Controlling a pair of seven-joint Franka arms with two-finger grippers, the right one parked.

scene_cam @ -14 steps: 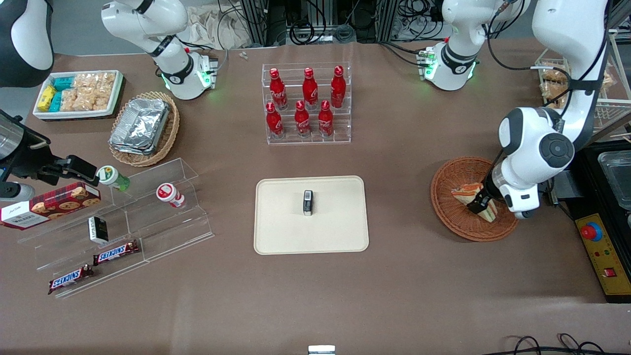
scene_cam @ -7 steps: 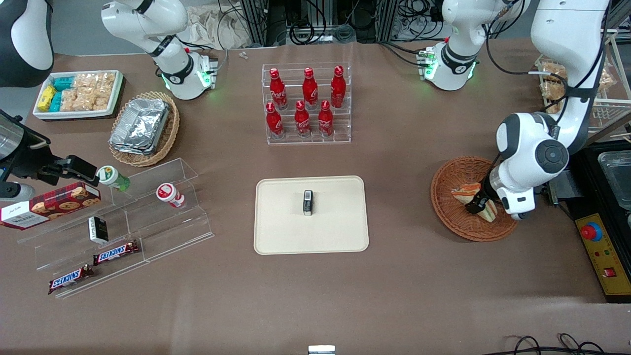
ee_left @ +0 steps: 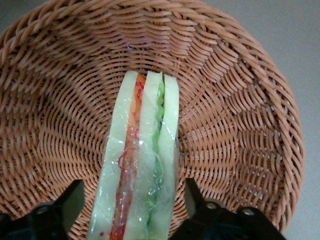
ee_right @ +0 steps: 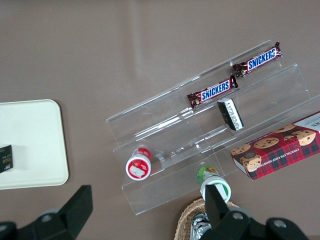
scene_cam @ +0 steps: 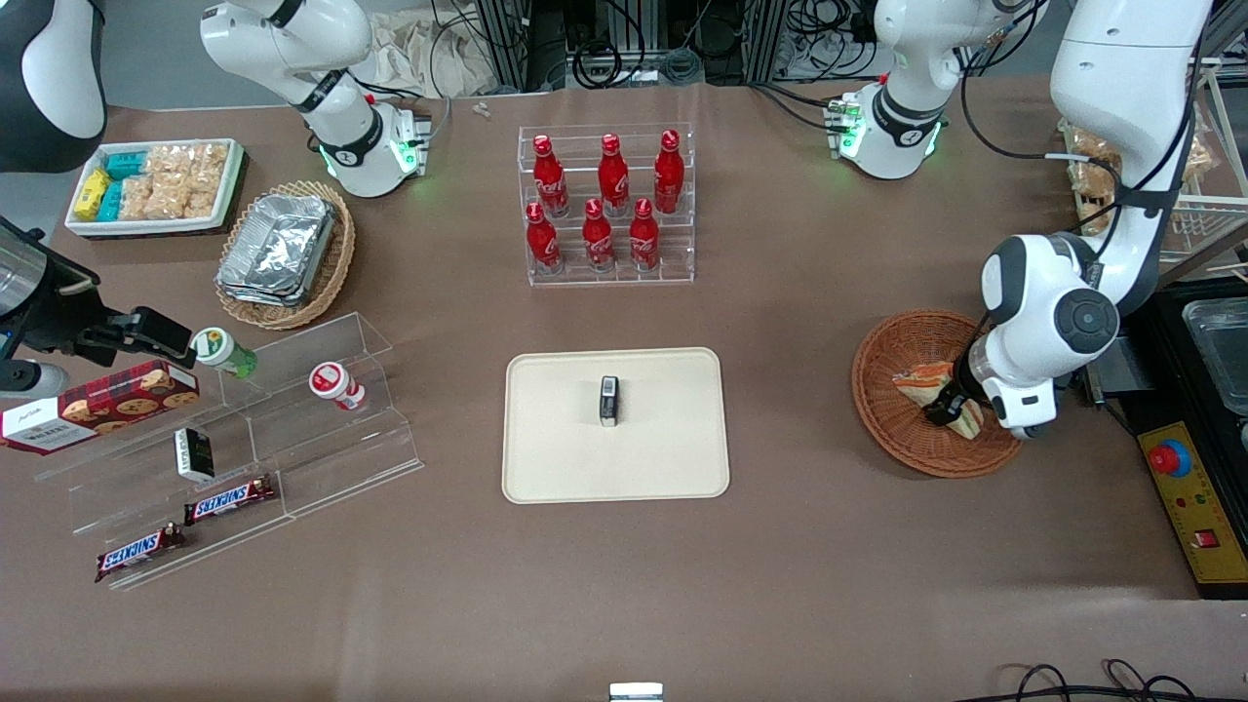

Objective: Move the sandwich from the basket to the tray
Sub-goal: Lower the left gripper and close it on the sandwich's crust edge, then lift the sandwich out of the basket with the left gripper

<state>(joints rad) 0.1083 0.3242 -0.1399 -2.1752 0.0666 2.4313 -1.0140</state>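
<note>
At the right side of the front view, the gripper (scene_cam: 944, 409) is down in the round brown wicker basket (scene_cam: 892, 375). Its two fingers (ee_left: 67, 202) are spread wide, one on each side of the sandwich (ee_left: 142, 165), with a gap on both sides. The sandwich lies in the middle of the basket. To do this step well, I think the fingers should close slowly on the flat bread sides, so the filling is not squashed. The sandwich is a thin wedge in clear shiny wrap, with pale bread and orange, red and green layers. The beige tray (scene_cam: 546, 458) waits in the middle of the front view.
</note>
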